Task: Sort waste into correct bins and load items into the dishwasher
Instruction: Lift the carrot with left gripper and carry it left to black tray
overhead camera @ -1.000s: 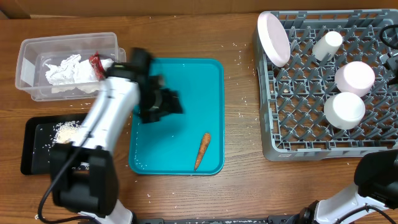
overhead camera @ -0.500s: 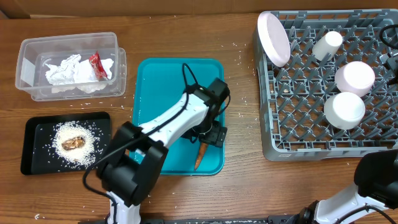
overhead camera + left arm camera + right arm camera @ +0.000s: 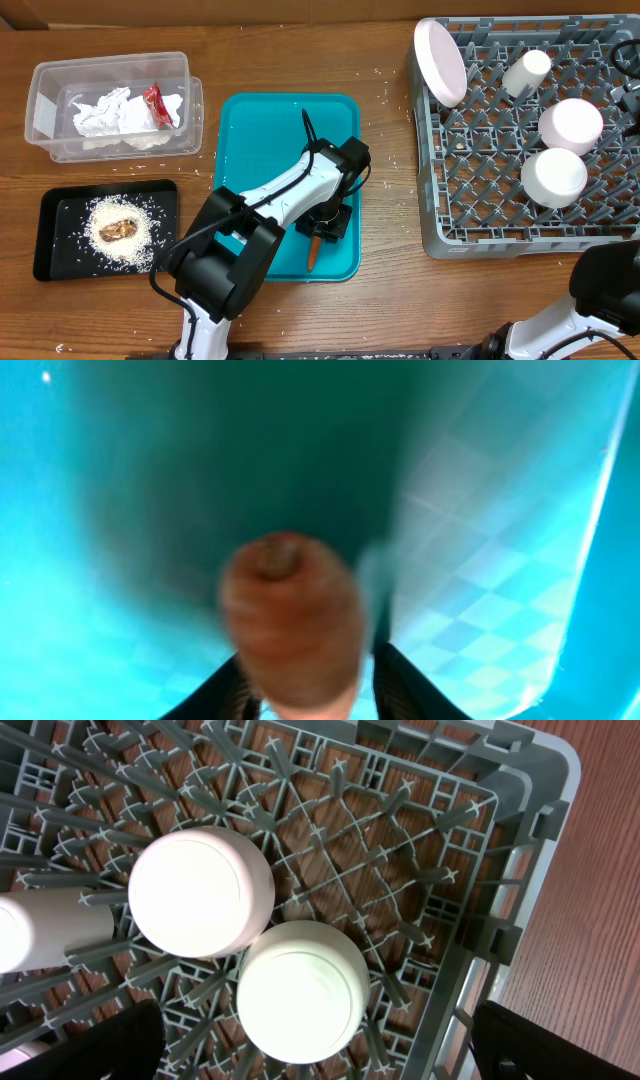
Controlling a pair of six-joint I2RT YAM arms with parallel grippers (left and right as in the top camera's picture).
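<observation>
Now the wooden desk carries, on its right, the large square grey plastic dish rack with a round white plate, two upturned white bowls and a white cup already loaded. At centre lies the large teal serving tray, and at the left stand the clear plastic rectangular tub, holding crumpled white paper and a red wrapper, and the shallow black rectangular tray with white rice grains around a brown speckled lump.

What has changed: a second ago the left gripper was up by the tub; it has since swung down to the tray's lower right and come in around the small orange carrot stick, whose blunt end fills the wrist view between the two dark fingers. The jaws appear clamped on it, though the closing looks barely finished. I judge this the last loose waste, likely bound for the black tray.

The right gripper hangs wide apart and empty over the rack
</observation>
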